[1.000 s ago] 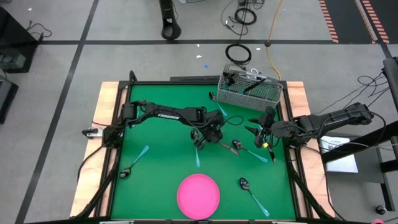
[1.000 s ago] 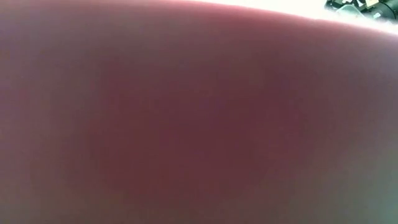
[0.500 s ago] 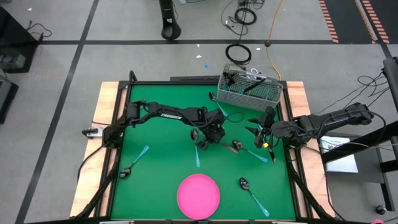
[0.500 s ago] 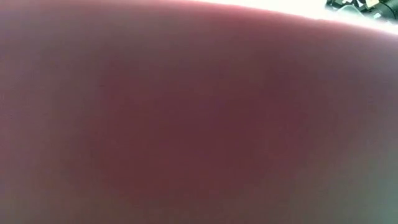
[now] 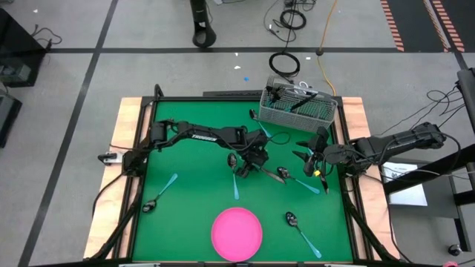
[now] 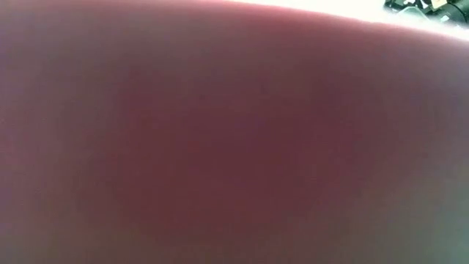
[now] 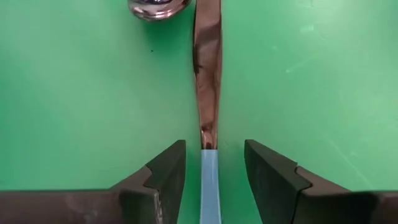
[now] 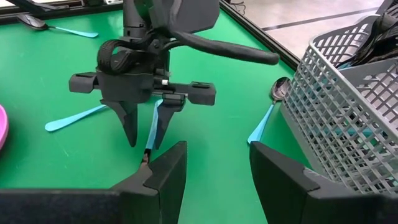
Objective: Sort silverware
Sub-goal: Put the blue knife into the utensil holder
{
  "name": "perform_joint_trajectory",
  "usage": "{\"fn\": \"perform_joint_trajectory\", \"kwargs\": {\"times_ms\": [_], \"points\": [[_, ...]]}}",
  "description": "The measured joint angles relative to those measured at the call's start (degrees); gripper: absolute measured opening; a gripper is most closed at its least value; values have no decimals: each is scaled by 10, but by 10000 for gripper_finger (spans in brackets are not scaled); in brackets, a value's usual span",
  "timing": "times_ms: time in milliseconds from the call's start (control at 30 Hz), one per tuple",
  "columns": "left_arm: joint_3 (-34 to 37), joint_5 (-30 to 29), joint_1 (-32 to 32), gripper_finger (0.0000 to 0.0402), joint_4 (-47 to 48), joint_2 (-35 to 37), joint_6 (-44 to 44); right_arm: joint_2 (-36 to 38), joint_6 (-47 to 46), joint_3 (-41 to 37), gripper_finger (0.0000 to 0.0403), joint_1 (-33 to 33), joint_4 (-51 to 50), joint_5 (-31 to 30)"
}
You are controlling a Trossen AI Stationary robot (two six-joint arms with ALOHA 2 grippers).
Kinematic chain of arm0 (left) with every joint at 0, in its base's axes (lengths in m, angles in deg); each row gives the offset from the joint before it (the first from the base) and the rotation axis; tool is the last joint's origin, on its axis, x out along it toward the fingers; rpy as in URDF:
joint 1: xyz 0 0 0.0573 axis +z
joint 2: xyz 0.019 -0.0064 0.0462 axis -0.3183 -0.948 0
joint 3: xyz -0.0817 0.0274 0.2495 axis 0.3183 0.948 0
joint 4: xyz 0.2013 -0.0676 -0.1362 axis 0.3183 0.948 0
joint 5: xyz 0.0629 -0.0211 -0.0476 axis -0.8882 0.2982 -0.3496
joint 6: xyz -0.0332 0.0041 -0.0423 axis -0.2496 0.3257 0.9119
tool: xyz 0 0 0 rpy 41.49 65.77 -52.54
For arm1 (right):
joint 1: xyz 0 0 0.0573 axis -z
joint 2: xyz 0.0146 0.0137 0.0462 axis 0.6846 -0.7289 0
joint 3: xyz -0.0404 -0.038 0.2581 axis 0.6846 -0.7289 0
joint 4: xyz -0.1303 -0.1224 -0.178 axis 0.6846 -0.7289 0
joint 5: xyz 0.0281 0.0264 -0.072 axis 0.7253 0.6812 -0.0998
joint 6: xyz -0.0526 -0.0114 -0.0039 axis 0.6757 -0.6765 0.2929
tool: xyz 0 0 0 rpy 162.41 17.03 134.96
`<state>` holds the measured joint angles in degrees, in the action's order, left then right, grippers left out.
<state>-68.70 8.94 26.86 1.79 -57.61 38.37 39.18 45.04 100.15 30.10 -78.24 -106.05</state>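
At table centre, the left gripper [image 5: 256, 162] stands with fingers apart astride a knife [image 7: 208, 106], its handle running straight between them; right gripper [image 5: 310, 162], apparently open, waits nearby.

Left tool [image 7: 214, 171] now open around utensil [image 7: 208, 93]

A green table [image 5: 193, 200] with a pale wooden border is carrying everything. A round pink plate [image 5: 237, 233] is sitting at its near edge, and a grey wire-mesh basket [image 5: 298, 110] is standing at the far right corner. Blue-handled silverware is lying scattered on it: one spoon [image 5: 159, 193] near left, another [image 5: 302, 230] near right, several around the middle.
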Motion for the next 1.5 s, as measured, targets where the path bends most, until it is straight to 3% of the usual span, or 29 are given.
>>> {"fn": "perform_joint_trajectory", "kwargs": {"times_ms": [533,967,1500], "points": [[-2,-42,-2,165,20,-10,10,0,9,-1,164,0,-1,0],[-1,-43,-1,68,25,-11,14,0,9,-1,164,0,0,0],[-1,-45,-1,60,26,-11,14,0,9,-1,164,0,5,0]]}}
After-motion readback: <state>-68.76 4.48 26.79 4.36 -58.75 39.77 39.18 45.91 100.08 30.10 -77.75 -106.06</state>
